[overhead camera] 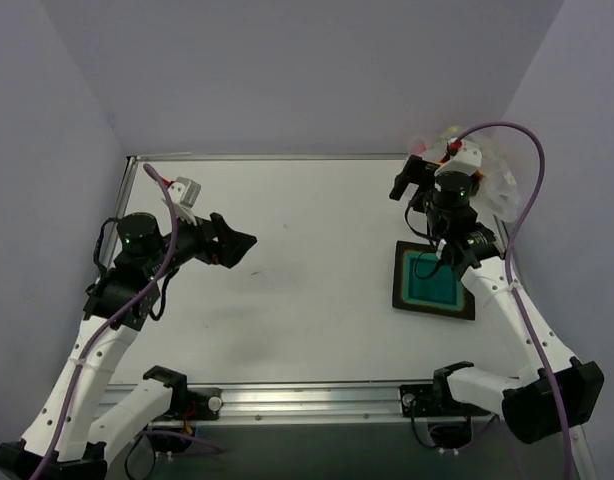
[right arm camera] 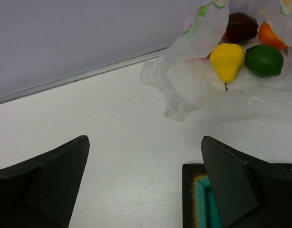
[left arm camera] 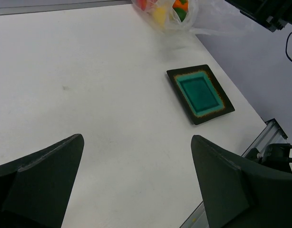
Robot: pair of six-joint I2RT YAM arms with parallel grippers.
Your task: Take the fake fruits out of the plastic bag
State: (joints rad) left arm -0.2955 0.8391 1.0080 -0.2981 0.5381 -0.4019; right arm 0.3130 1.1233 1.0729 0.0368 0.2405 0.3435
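In far corner: fruits (right arm camera: 227, 59) inside bag (right arm camera: 184, 90).

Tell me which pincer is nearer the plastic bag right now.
Right. The right pincer hovers open close beside the plastic bag in the far right corner, not touching it. The left pincer hangs open over the table's left side, far from the bag.
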